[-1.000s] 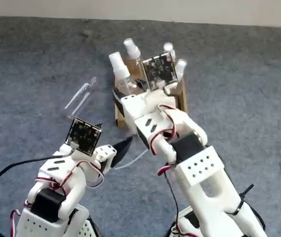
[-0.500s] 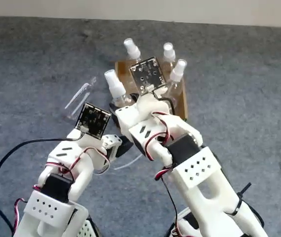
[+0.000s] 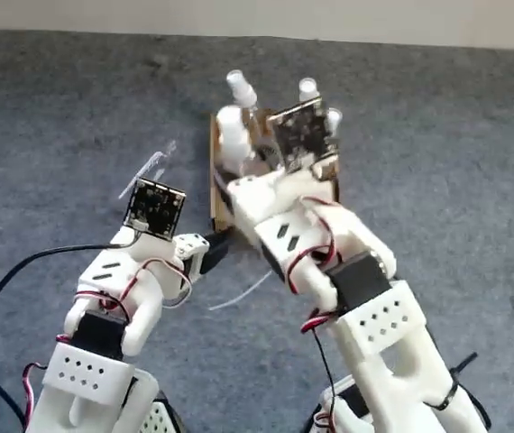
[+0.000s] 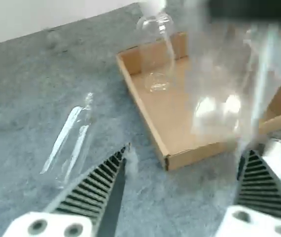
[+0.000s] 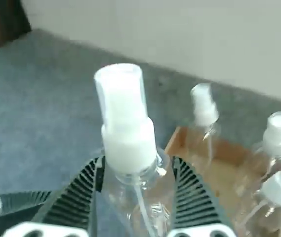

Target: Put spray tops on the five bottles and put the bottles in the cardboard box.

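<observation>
Cardboard box (image 4: 143, 111): 3 capped bottles (image 5: 203, 106) inside. Right claw (image 5: 136, 168) grasping 4th bottle (image 5: 129, 143) above it. Left claw (image 4: 185, 153) released.

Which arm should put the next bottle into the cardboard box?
Right. The right arm's jaws hold a capped bottle upright over the box. The left arm's jaws are open and empty, outside the box.

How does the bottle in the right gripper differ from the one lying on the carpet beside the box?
The held bottle stands upright, clamped in the right gripper. The carpet bottle lies flat on its side, touched by nothing. The held bottle wears a white spray top, while the carpet bottle shows none. Both are clear bottles.
</observation>
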`<move>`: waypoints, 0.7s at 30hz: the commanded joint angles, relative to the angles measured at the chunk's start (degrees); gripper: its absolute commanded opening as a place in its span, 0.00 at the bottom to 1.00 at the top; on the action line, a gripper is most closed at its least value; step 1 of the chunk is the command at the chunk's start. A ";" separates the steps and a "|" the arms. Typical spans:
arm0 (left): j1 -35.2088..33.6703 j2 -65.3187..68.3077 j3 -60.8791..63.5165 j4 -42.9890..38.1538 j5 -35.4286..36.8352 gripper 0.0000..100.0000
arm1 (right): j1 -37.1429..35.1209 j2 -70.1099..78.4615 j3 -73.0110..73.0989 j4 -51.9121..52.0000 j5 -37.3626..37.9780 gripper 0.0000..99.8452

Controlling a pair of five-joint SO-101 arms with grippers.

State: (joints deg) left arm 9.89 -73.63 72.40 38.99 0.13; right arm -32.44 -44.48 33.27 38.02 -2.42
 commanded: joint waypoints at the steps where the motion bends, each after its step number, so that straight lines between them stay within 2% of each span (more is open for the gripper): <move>1: -2.33 0.22 -0.75 -1.49 -0.44 0.28 | 2.42 6.64 -4.35 -4.79 1.05 0.00; 4: -7.25 0.22 -0.92 -1.67 -0.18 0.28 | 2.86 13.05 -4.44 -10.86 0.88 0.00; 10: -13.49 0.22 -0.57 -3.96 -0.09 0.13 | 3.03 22.11 -4.35 -22.64 0.79 0.00; 13: -14.20 0.22 -0.40 -4.48 -0.09 0.11 | 3.12 25.63 -4.35 -26.33 0.79 0.00; 21: -14.02 0.22 -0.40 -4.57 -0.09 0.10 | 4.00 32.66 -4.35 -32.13 0.97 0.00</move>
State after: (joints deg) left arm -3.65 -73.63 72.40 35.82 0.13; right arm -29.71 -12.13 32.66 8.75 -2.07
